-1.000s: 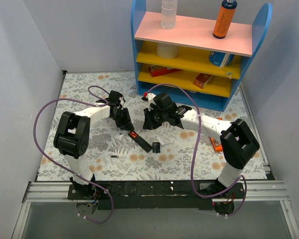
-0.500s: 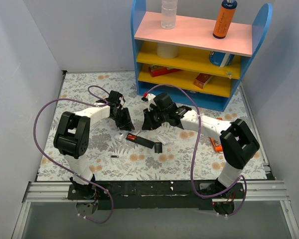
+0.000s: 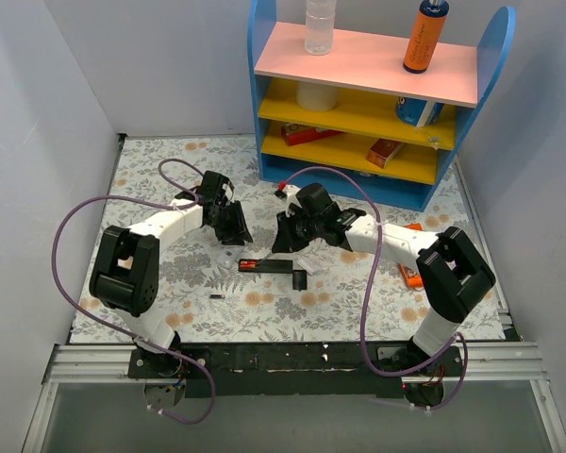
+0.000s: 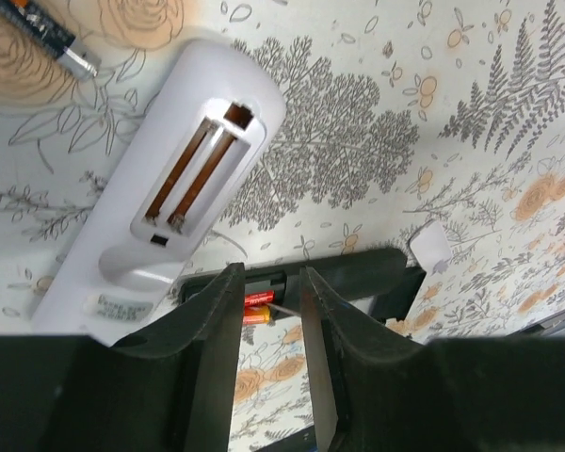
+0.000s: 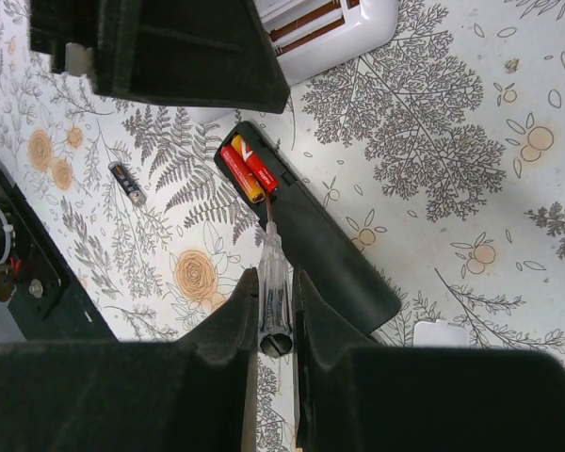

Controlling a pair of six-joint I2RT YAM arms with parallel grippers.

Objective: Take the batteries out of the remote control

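1. Nearest the arm bases, you find a small dark loose cell (image 3: 217,297) lying alone on the floral mat (image 3: 170,160), well apart from both arms.

2. Just beyond it, locate the remote control (image 3: 278,269). It lies flat and back side up, crosswise between the two arms. A small black cover (image 3: 300,279) sits against its right end.

3. Inspect the open compartment at the remote's left end. The batteries (image 5: 248,168), two red cells side by side, sit inside it.

4. Check the right gripper (image 5: 275,279). It is closed on a clear-handled tool (image 5: 270,250). The thin brown tip of the tool meets the compartment just beside the inner ends of the batteries. You cannot tell whether the tip touches a cell.

5. Check the left gripper (image 4: 269,275). Its jaws stand slightly parted with nothing between them. It hovers over the battery end of the remote, and you see the red cells through the gap.

6. Beneath the left gripper, just beside that end, a white remote (image 4: 122,245) lies back up, its compartment open and both slots empty. A small white cover (image 4: 431,243) lies just past the black remote's other end.

7. To the right, an orange pack (image 3: 410,274) shows partly behind the right arm.

8. At the far edge stands a blue shelf unit (image 3: 358,57). A clear bottle (image 3: 320,24) and an orange bottle (image 3: 425,38) stand on its pink top board.
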